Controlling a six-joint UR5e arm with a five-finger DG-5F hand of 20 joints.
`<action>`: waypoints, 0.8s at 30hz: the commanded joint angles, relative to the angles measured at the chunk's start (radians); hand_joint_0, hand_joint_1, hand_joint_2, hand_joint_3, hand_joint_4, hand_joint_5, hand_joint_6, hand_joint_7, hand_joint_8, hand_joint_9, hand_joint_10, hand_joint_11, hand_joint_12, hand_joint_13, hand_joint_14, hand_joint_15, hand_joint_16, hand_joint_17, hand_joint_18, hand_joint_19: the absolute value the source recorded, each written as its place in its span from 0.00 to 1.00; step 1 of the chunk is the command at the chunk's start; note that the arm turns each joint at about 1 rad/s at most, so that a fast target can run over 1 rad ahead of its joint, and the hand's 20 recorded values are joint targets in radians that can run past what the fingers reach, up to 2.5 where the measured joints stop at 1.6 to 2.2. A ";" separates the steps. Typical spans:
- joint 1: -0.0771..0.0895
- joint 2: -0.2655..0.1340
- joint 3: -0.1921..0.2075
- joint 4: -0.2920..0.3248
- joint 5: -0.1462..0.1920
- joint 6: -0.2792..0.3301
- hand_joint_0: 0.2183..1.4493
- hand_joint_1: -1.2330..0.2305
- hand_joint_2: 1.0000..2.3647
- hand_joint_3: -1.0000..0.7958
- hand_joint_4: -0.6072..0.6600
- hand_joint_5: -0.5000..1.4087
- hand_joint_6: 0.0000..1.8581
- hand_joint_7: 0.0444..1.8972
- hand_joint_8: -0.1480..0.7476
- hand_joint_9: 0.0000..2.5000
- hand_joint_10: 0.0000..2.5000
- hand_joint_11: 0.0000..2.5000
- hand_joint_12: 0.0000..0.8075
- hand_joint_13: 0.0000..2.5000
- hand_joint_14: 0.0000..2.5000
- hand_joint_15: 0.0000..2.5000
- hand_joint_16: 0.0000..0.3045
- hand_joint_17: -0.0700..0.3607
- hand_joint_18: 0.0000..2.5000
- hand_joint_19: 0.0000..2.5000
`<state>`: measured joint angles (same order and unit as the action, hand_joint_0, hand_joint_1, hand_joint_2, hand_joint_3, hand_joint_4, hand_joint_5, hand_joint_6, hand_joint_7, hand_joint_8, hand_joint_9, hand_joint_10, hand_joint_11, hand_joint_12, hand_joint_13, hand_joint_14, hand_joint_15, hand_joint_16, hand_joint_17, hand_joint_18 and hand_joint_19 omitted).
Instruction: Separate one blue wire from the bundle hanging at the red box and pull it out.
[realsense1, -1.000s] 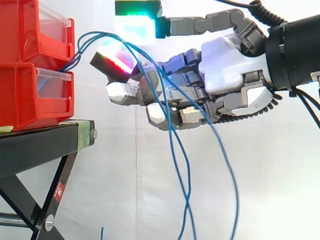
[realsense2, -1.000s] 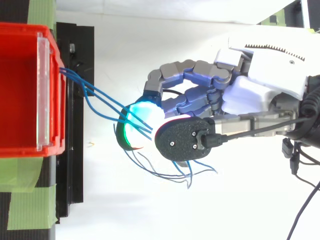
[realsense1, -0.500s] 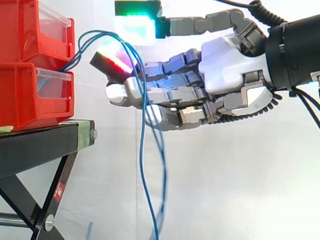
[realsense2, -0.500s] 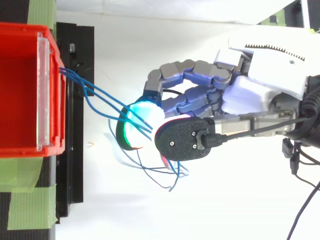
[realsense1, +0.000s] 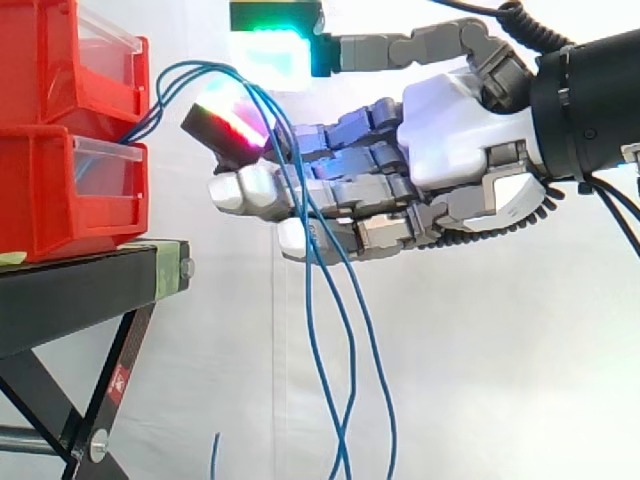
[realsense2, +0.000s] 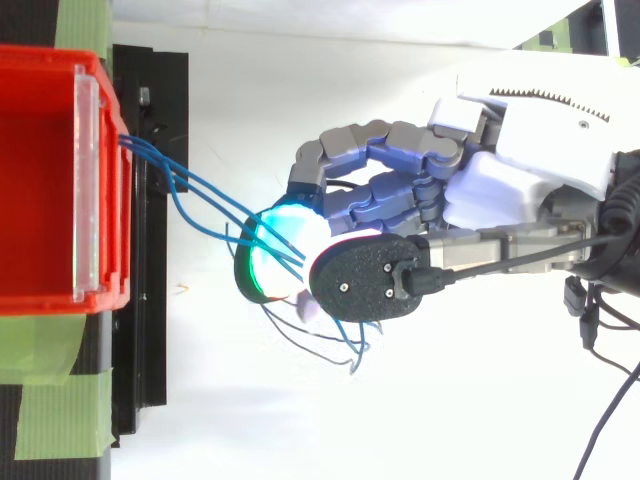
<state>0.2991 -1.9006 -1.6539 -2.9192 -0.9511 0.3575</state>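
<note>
Several blue wires (realsense1: 322, 340) come out of the lower red box (realsense1: 50, 195), arch up to the right and hang down across my hand (realsense1: 455, 140). The hand reaches level toward the box from the right and is open, its fingers nearly straight. The wires run between the green-glowing thumb pad (realsense1: 270, 52) above and a red-and-green glowing fingertip (realsense1: 228, 122) below, with a gap left between the two pads. They then drape over the lower fingers. From above, the wires (realsense2: 195, 198) fan from the box front (realsense2: 95, 180) to the glowing pad (realsense2: 275, 255).
Two red boxes are stacked on a black stand (realsense1: 90, 290) with crossed legs at the left. Green tape (realsense2: 55, 410) holds the box to the stand. A white curtain is behind, and the wire ends dangle in open space below the hand.
The lower fingers have stretched a little further left toward the box. The hanging wires have swung and now cross differently below the hand. The arm itself has stayed put.
</note>
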 joint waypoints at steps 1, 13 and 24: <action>0.000 0.000 0.000 0.000 0.000 0.000 0.34 0.38 0.02 0.47 0.65 0.16 0.44 0.53 0.54 0.26 0.00 0.27 0.44 0.41 0.01 0.45 0.12 0.36 0.27 0.29; 0.000 0.000 0.000 0.000 0.000 0.000 0.34 0.38 0.02 0.47 0.65 0.16 0.44 0.52 0.54 0.26 0.00 0.29 0.40 0.42 0.19 0.56 0.14 0.38 0.31 0.36; 0.000 0.000 -0.001 0.000 0.003 0.000 0.34 0.38 0.02 0.47 0.65 0.16 0.44 0.52 0.54 0.27 0.00 0.29 0.41 0.42 0.13 0.57 0.14 0.39 0.31 0.37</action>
<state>0.2992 -1.9006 -1.6539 -2.9192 -0.9488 0.3574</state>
